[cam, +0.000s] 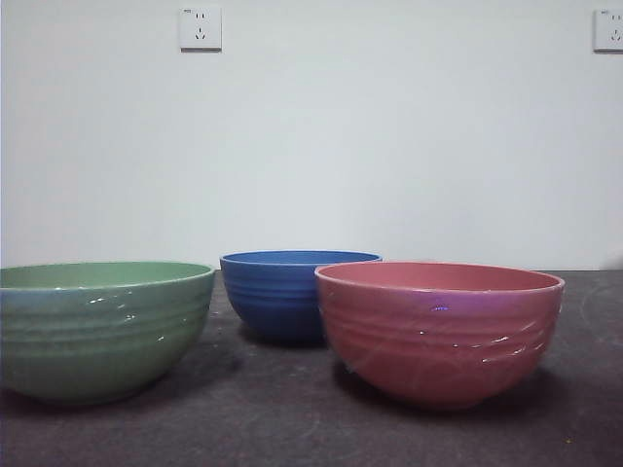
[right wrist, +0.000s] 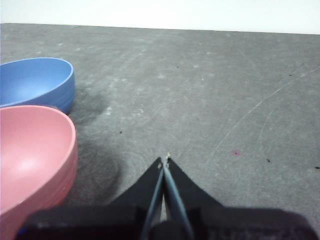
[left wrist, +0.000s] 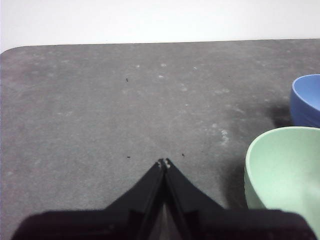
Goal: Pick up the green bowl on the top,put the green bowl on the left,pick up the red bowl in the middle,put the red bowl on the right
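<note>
The round, glossy, muted-green ribbed bowl (cam: 102,329) stands upright on the dark grey worktop (cam: 292,418) at the left, and the round, glossy, salmon-red ribbed bowl (cam: 440,331) stands upright at the right, with a round blue ribbed bowl (cam: 292,292) between them and farther back. None of the three touches another, and nothing is stacked. The left tool (left wrist: 164,163) is clenched on nothing, its jaws pressed tip to tip above bare worktop, with the green bowl just beside it. The right tool (right wrist: 164,161) is likewise clenched and empty, with the red bowl near it. Judging from this layout, both placements look finished, so what remains is only to keep the arms clear. Doing that well means drawing each arm away from its bowl without sweeping across the rim, since these smooth, light-looking bowls would probably slide or rock at a nudge. Holding the jaws together while retreating should keep a tip from catching an edge. Each bowl appears to sit flat, so no correction seems needed.
</note>
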